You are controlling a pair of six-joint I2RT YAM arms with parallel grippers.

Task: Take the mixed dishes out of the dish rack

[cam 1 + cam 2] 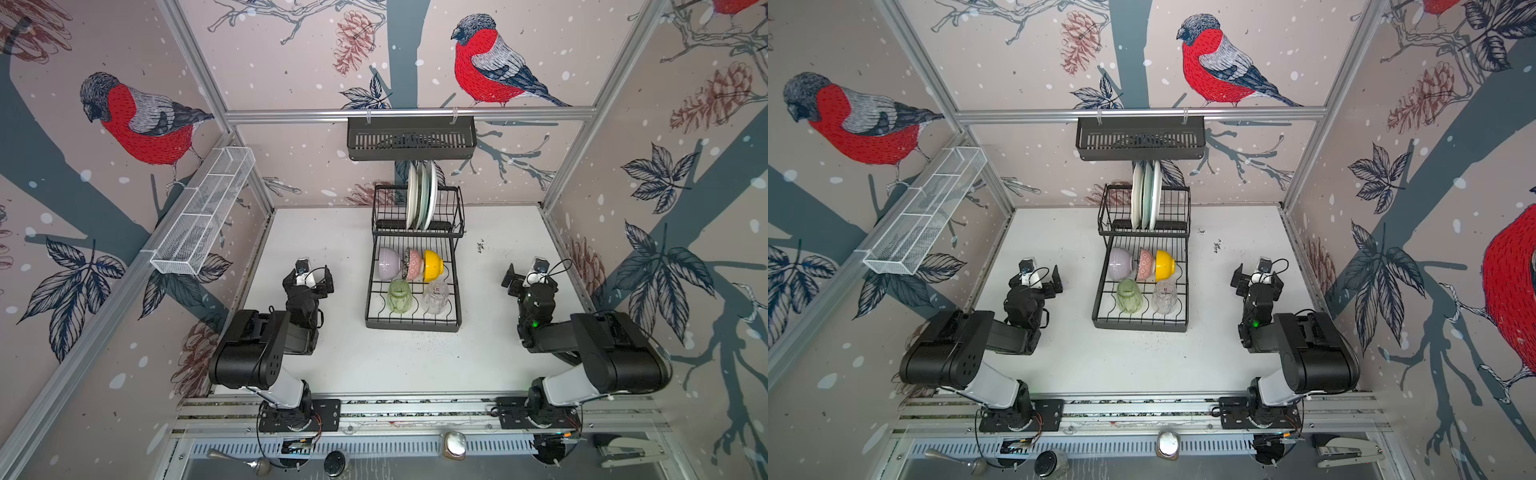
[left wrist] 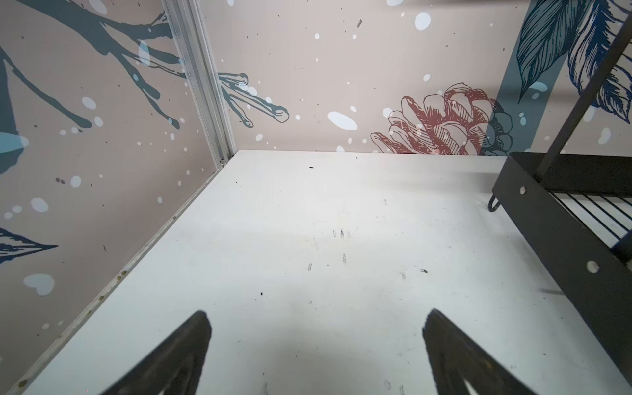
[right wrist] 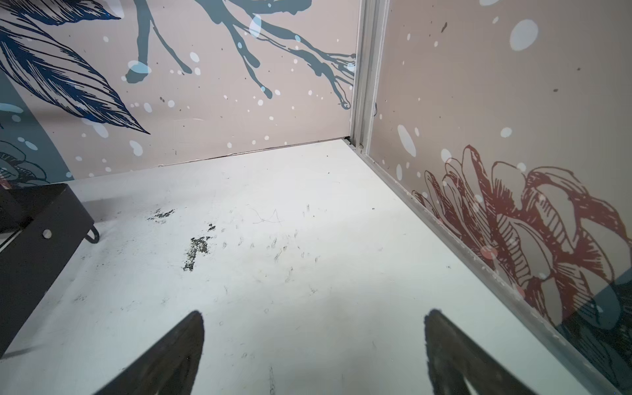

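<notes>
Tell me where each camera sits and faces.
Top views: high over the arm bases, looking down at the dish rack; both arms show.
Left wrist: behind the open left claw, facing the far-left corner.
Right wrist: behind the open right claw, facing the far-right corner.
Shared: both wrist views catch the dish rack's edge.

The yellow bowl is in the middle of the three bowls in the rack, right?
No: in the rack the pink bowl is in the middle; the yellow bowl is at the right end. Both top views show it.
</notes>
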